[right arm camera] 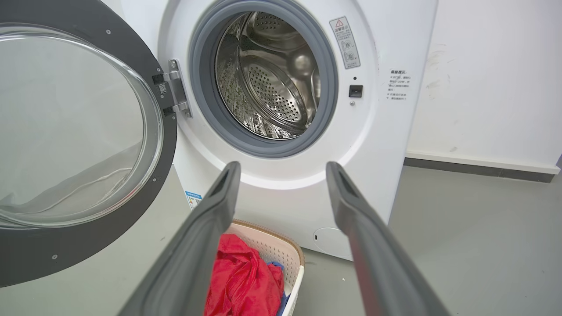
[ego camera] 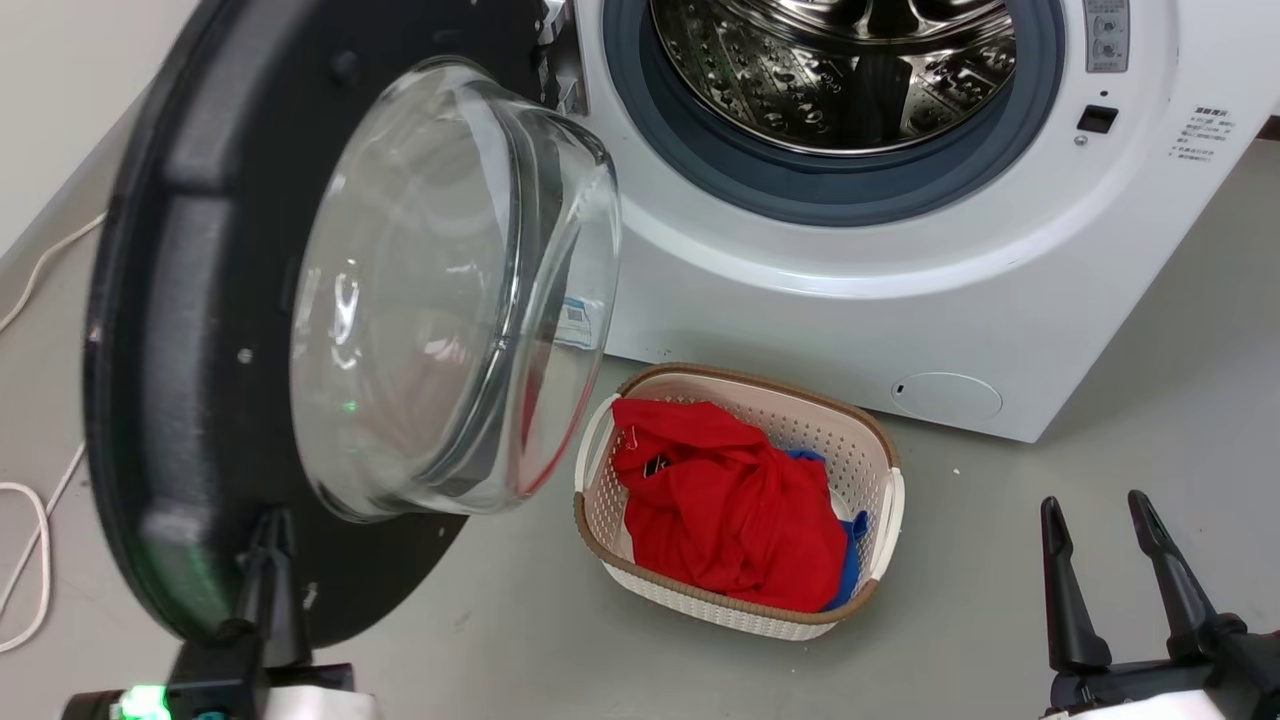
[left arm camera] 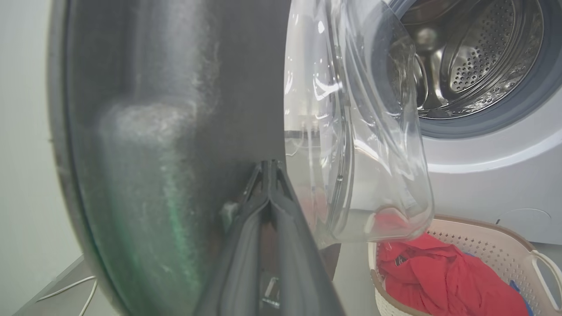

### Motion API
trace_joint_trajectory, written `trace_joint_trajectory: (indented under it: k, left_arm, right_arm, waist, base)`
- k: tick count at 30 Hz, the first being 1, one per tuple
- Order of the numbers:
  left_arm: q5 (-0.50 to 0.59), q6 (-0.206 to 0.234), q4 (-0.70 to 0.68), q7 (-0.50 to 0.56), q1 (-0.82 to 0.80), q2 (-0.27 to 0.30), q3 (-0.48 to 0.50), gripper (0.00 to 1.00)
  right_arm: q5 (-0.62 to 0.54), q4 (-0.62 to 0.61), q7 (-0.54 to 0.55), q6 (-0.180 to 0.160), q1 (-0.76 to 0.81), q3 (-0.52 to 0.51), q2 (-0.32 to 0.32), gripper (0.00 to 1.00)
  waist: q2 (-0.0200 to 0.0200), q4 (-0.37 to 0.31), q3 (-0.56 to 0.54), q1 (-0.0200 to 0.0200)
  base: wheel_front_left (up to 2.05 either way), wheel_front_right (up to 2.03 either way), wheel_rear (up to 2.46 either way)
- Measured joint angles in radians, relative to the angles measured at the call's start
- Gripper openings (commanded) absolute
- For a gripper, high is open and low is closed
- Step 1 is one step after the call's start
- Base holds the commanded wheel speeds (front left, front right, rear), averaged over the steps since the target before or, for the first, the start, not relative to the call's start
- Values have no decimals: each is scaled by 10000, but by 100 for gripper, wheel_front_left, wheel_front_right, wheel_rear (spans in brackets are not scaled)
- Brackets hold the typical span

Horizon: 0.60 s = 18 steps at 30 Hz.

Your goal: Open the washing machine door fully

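Note:
The white washing machine (ego camera: pixel 800 300) (right arm camera: pixel 377 145) stands with its steel drum (ego camera: pixel 850 70) exposed. Its door (ego camera: pixel 190 300) (right arm camera: pixel 44 259), a black ring around a bulging glass bowl (ego camera: pixel 430 300) (left arm camera: pixel 351 131), is swung far out to the left on its hinge (right arm camera: pixel 175 92). My left gripper (ego camera: pixel 270 525) (left arm camera: pixel 268 166) is shut, fingertips resting against the lower inner face of the door (left arm camera: pixel 175 87), with nothing between them. My right gripper (ego camera: pixel 1095 505) (right arm camera: pixel 283 169) is open and empty above the floor, to the right of the basket, pointing at the machine front.
A cream laundry basket (ego camera: pixel 700 605) (left arm camera: pixel 483 237) (right arm camera: pixel 268 245) with red clothing (ego camera: pixel 730 510) and something blue sits on the grey floor just before the machine, beside the door's swing. A white cable (ego camera: pixel 30 560) lies at far left. A wall (right arm camera: pixel 483 79) stands right of the machine.

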Motion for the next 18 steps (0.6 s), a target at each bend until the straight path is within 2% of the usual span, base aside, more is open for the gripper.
trace_joint_trajectory:
  k: [12, 18]
  left_arm:
    - [-215, 174, 244, 0, -624, 213, 1578, 0]
    - [-451, 69, 782, 0, -1104, 341, 2437, 0]
  right_arm:
    - [-207, -128, 0, 2, -261, -13, 0, 100]
    - [-280, -159, 0, 2, -359, -46, 0, 100]
  waist:
    - [0, -165, 512, 0]
    - [0, -238, 785, 1]
  base:
    - [0, 0, 0]
    - [0, 0, 0]
